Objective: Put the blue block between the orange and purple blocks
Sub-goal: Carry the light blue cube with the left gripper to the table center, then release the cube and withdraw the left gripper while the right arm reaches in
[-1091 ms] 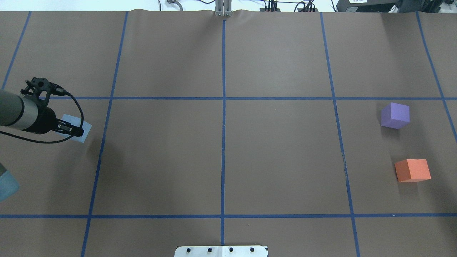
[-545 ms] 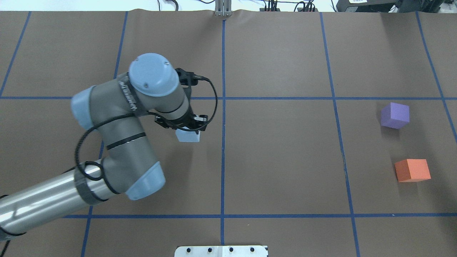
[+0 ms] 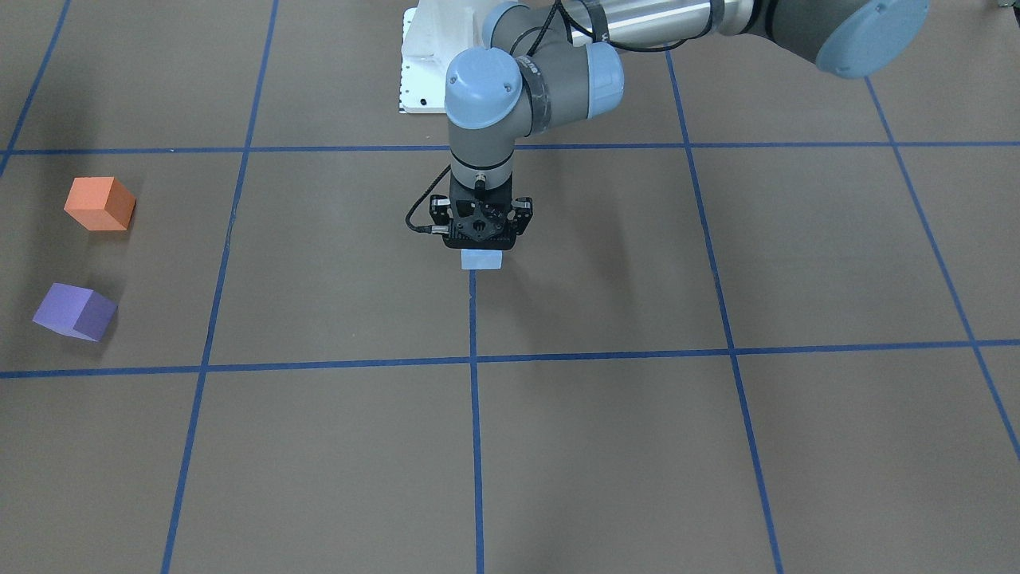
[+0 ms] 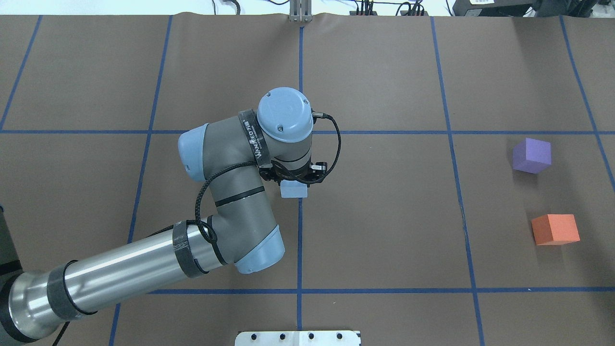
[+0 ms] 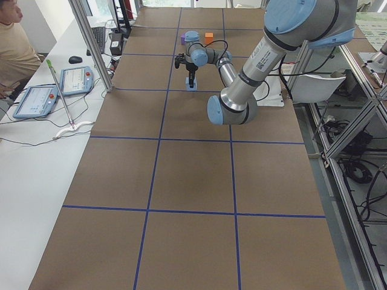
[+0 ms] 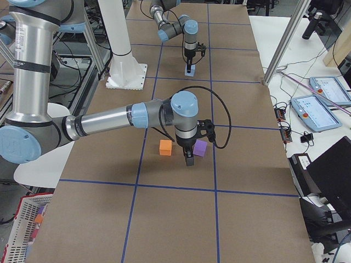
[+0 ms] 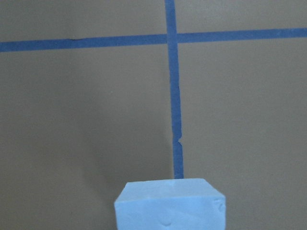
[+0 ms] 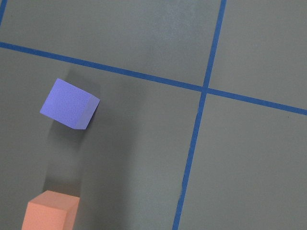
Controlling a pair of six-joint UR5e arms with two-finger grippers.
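Observation:
My left gripper (image 4: 294, 184) is shut on the pale blue block (image 4: 294, 191) and holds it just above the table's centre line. The pair also shows in the front view, gripper (image 3: 481, 245) over block (image 3: 481, 260), and the block (image 7: 170, 203) fills the bottom of the left wrist view. The purple block (image 4: 531, 155) and orange block (image 4: 555, 229) sit at the far right with a gap between them. My right gripper (image 6: 189, 160) shows only in the exterior right view, raised over those blocks; I cannot tell whether it is open or shut. The right wrist view shows the purple block (image 8: 69, 104) and the orange block (image 8: 50, 211).
Blue tape lines (image 4: 300, 230) divide the brown table into a grid. The white robot base plate (image 4: 298, 338) sits at the near edge. An operator (image 5: 12, 36) and tablets (image 5: 75, 78) are beside the table on a side bench.
My left arm has swung from the table's far left to the centre line, carrying the blue block with it. The purple and orange blocks have not moved.

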